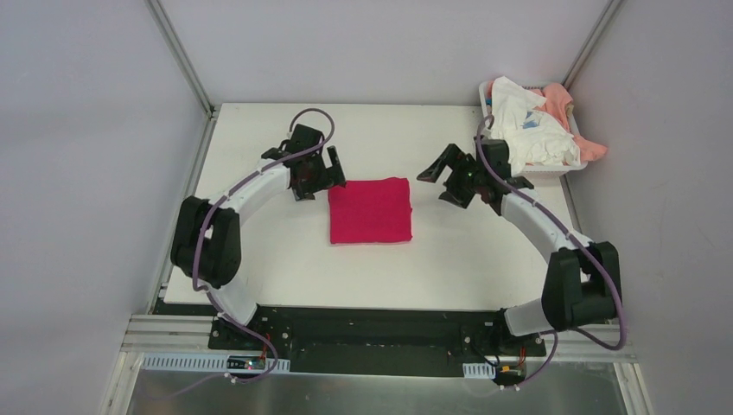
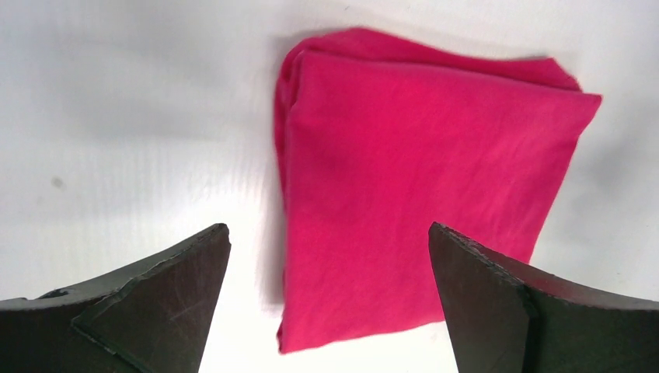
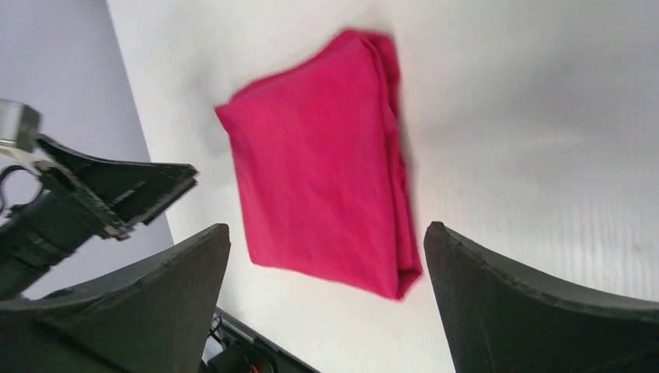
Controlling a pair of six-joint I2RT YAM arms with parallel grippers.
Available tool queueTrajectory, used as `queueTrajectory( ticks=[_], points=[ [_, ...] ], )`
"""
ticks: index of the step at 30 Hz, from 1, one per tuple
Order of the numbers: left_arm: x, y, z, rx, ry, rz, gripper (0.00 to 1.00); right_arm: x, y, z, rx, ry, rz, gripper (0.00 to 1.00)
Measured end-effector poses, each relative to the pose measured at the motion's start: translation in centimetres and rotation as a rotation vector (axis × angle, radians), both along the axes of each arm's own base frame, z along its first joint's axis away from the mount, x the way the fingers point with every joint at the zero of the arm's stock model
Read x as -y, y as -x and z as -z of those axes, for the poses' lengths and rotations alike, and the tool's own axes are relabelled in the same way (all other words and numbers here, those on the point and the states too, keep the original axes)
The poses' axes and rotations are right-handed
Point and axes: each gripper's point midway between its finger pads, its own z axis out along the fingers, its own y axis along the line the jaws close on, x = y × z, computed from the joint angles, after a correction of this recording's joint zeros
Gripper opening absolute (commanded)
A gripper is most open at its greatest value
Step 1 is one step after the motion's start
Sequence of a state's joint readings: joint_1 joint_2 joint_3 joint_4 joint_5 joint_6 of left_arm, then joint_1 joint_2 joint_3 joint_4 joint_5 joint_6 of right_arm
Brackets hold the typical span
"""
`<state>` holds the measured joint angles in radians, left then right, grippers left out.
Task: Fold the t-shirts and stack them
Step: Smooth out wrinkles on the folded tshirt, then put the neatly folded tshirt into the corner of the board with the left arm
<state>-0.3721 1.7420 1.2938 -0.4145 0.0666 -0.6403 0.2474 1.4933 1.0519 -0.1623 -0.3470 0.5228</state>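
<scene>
A magenta-red t-shirt [image 1: 370,210] lies folded into a neat square in the middle of the white table. It also shows in the left wrist view [image 2: 420,186] and the right wrist view [image 3: 319,167]. My left gripper [image 1: 318,177] hovers just left of the shirt's far left corner, open and empty. My right gripper [image 1: 442,177] hovers right of the shirt, open and empty, apart from it. White t-shirts [image 1: 527,130], one with blue print, and a peach-pink t-shirt [image 1: 570,117] are heaped in the white basket [image 1: 553,170] at the back right.
The table [image 1: 259,259] is walled by grey panels at the left, back and right. The left gripper's finger [image 3: 116,194] shows in the right wrist view. A black rail runs along the table's near edge.
</scene>
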Motion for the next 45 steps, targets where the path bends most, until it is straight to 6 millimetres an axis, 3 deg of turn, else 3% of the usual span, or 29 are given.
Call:
queueTrajectory(
  ticks=[3, 6, 10, 16, 24, 30, 35, 40, 45],
  points=[
    [-1.0, 1.7, -0.4, 0.005, -0.013, -0.013, 0.96, 0.9, 3.2, 1.6, -0.029, 0.010, 0.008, 1.00],
    [-1.5, 2.9, 0.9, -0.035, -0.024, -0.022, 0.88, 2.1, 6.7, 3.9, -0.093, 0.037, 0.028, 1.00],
    [-1.6, 3.5, 3.1, -0.099, -0.036, -0.038, 0.76, 3.0, 8.9, 3.9, -0.094, 0.052, 0.046, 1.00],
    [-1.0, 4.1, 6.8, -0.208, -0.033, -0.042, 0.50, 3.8, 9.2, 1.2, 0.007, 0.053, 0.076, 1.00],
    [1.6, 2.3, 7.3, -0.215, 0.032, -0.004, 0.00, 4.6, 9.3, 1.9, -0.006, 0.092, 0.109, 1.00],
    [2.3, 0.9, 7.4, -0.204, 0.039, 0.005, 0.00, 5.1, 9.2, 2.7, -0.021, 0.126, 0.116, 1.00],
    [0.9, -1.5, 7.0, -0.145, -0.082, -0.017, 0.00, 5.7, 9.2, 3.4, -0.032, 0.168, 0.128, 1.00],
    [-2.9, -5.7, 6.2, -0.059, -0.281, -0.026, 0.00, 6.5, 9.3, 3.9, -0.037, 0.211, 0.142, 1.00],
    [-9.5, -10.9, 4.9, -0.003, -0.431, -0.059, 0.00, 6.8, 9.3, 3.9, -0.031, 0.224, 0.144, 1.00]
  ],
)
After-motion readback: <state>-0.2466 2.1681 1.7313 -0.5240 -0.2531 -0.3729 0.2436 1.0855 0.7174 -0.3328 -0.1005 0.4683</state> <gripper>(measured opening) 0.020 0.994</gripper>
